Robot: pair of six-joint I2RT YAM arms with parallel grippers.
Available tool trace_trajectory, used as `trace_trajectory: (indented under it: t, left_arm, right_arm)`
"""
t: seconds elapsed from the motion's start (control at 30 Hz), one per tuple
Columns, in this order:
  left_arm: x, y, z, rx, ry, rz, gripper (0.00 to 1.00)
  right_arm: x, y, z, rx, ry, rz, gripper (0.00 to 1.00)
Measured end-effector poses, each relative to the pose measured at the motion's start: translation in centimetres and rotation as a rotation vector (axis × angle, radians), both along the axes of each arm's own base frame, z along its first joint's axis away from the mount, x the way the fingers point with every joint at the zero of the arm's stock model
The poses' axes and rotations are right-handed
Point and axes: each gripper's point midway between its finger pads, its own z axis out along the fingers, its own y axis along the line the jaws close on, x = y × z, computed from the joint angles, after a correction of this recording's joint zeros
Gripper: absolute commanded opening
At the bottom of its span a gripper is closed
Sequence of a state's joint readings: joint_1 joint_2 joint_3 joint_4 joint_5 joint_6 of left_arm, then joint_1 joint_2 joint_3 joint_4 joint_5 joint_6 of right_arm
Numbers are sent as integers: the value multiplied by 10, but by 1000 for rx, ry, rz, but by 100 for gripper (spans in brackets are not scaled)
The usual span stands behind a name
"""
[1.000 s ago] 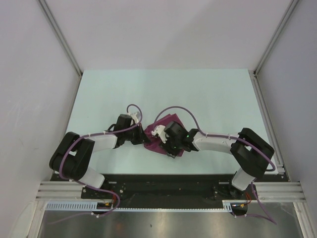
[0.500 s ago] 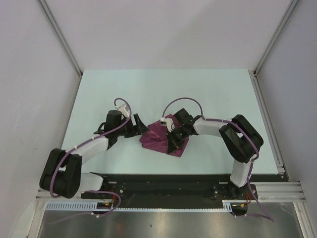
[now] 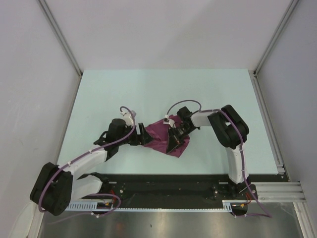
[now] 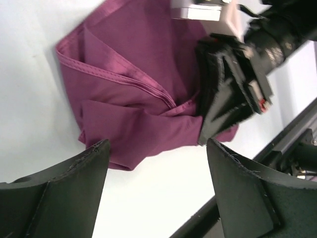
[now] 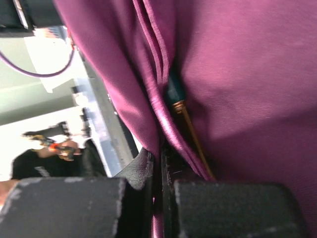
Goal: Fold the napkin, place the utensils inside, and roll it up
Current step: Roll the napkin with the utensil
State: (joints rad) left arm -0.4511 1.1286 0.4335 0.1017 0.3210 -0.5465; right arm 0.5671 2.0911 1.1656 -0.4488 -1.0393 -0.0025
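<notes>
The magenta napkin lies bunched and folded on the pale table, between my two grippers. My right gripper is shut on a fold of its near edge; the right wrist view shows cloth pinched between the shut jaws. A slim gold stem with a dark teal end, one of the utensils, sits tucked in a crease of the cloth. My left gripper stands open at the napkin's left edge, its fingers apart with nothing between them; the napkin lies just ahead of it.
The pale green table extends behind and to both sides of the napkin. A black rail runs along the near edge by the arm bases. Grey walls close in the left, right and back.
My left gripper has opened, let go of the napkin and stands at its left edge. My right gripper has shut on a fold of the cloth and turned in place.
</notes>
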Motion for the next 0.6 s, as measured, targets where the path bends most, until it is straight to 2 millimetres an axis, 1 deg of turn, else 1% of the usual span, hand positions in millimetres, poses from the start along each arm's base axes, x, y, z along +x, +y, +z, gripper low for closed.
trace_trajectory:
  t: [0.17, 0.3, 0.43, 0.5, 0.6]
  left_arm:
    - [-13, -10, 9, -40, 16, -43, 85]
    - [-27, -21, 0, -57, 83, -95, 85]
    - [-38, -27, -8, -51, 136, -136, 83]
    - [-41, -30, -5, -60, 141, -155, 84]
    - [-42, -38, 6, -88, 128, -193, 85]
  right_arm:
    - [2, -2, -1, 5, 85, -29, 0]
    - [3, -3, -1, -3, 116, -42, 0]
    - [4, -3, -1, -8, 140, -54, 0]
    - [5, -4, -1, -14, 155, -64, 0]
    - [7, -6, 0, -15, 166, -75, 0]
